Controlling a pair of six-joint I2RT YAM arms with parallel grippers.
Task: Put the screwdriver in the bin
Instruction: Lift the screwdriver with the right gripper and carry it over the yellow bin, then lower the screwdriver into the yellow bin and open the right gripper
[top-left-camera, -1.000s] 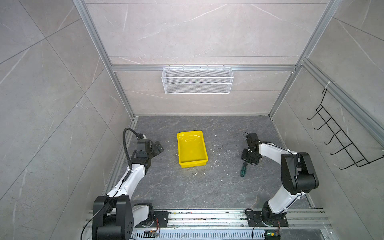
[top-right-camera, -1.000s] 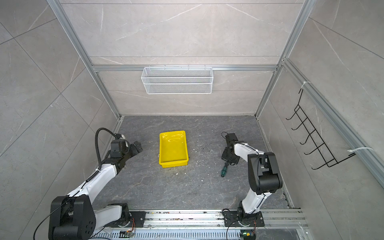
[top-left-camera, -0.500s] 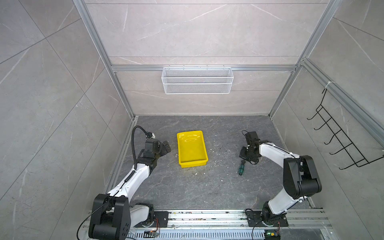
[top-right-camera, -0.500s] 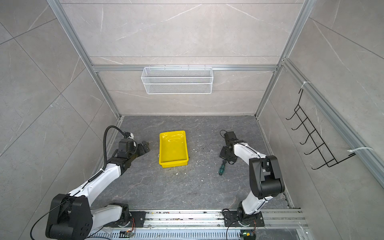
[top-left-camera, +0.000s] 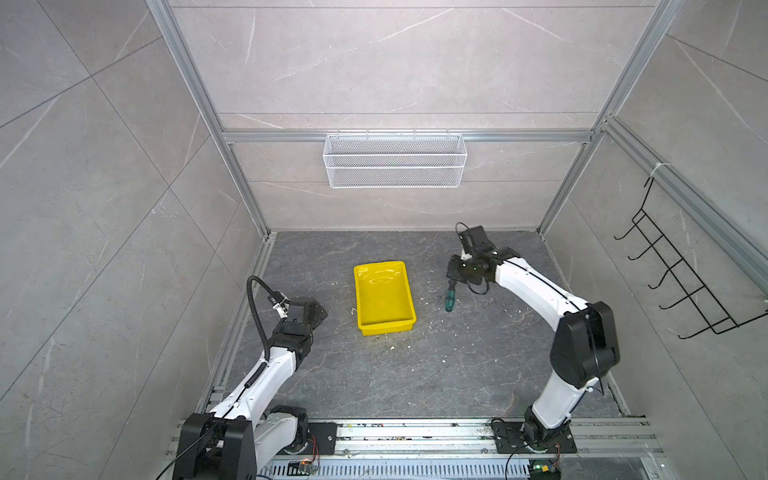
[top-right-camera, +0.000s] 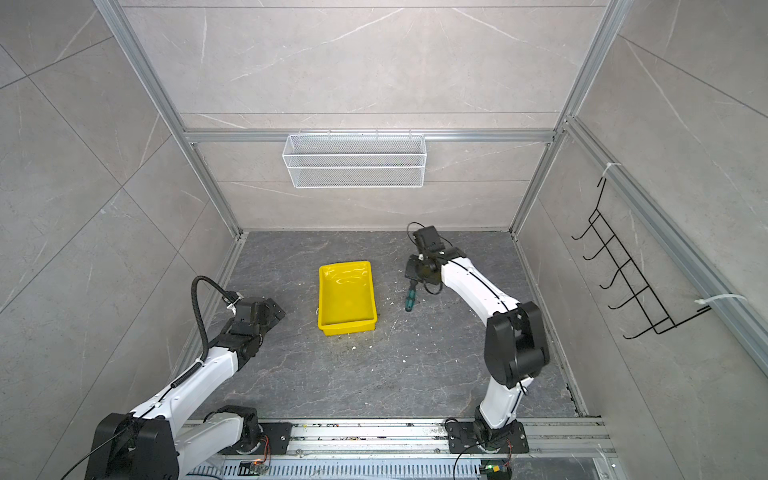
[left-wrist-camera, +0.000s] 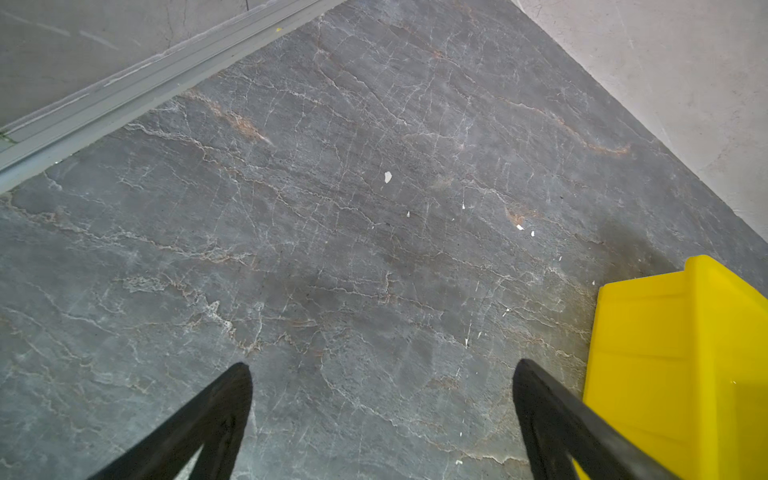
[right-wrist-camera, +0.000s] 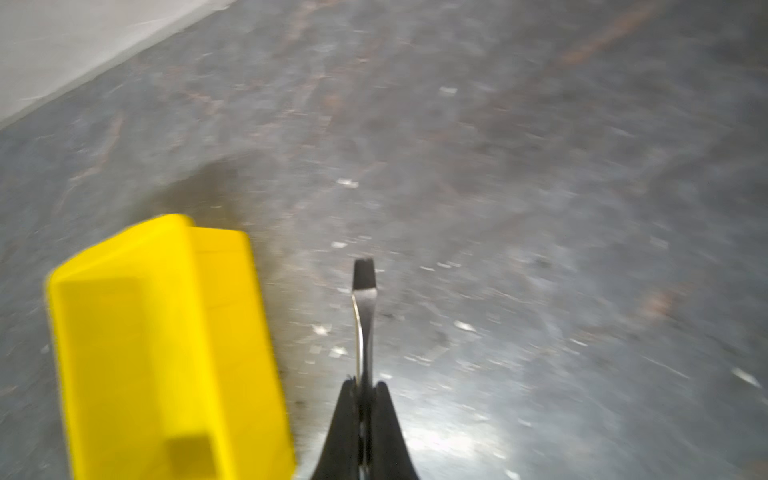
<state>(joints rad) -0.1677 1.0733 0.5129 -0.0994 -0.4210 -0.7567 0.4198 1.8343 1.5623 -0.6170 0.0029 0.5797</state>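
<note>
Right pincer (right-wrist-camera: 365, 384) is clamped on the metal shaft of the screwdriver (top-left-camera: 449, 299): flat tip pokes out past the fingertips, green handle on the other side. It's right of the bin (top-left-camera: 384, 299), near but apart, not in it; can't tell if the handle touches the table (left-wrist-camera: 332, 208). Left pincer (left-wrist-camera: 382, 370) has its fingers wide apart, nothing between them, just beside the bin's left side.
</note>
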